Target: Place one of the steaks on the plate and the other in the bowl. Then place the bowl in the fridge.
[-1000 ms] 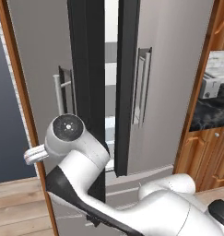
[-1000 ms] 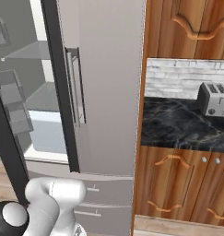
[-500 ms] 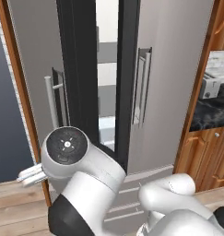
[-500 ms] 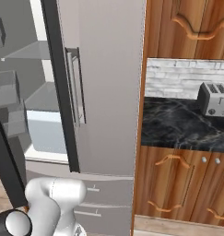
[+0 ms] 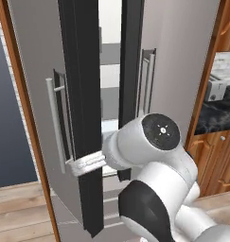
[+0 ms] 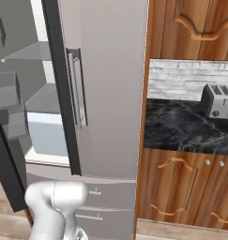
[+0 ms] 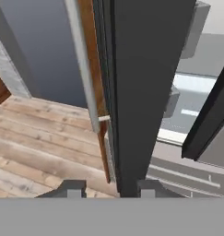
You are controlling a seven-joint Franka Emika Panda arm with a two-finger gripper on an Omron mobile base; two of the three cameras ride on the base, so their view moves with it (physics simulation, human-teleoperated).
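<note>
From the left base view, the fridge stands with its left door swung partly out, and the arm reaches across toward that door's dark inner edge. The gripper sits against that edge, low on the door, with the long bar handle just to its far side. I cannot tell from here how its jaws stand.

From the right base view, the right door is shut, its handle upright beside the gap. Through the opening I see grey shelves and a pale drawer inside. A toaster sits on the dark counter, well apart from the arm.

In the hand view, the 2 finger tips stand apart with the door's dark edge rising between them, so the gripper looks parted around the door rather than clamped; whether either tip touches it I cannot say.

The door is stiff and heavy on its hinge, smooth-faced and likely slippery. I'd judge the bar handle the surer hold; pushing on the edge suits widening the gap.
</note>
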